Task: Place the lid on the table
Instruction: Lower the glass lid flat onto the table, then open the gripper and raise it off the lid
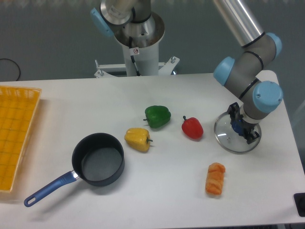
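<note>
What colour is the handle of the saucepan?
Blue handle, seen in the fixed camera view.

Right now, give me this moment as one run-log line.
tool: at lid knob, grip state unclear | lid: on table, right side | saucepan: uncovered, left

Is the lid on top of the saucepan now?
No, the lid lies on the table at the right, far from the open saucepan.
</note>
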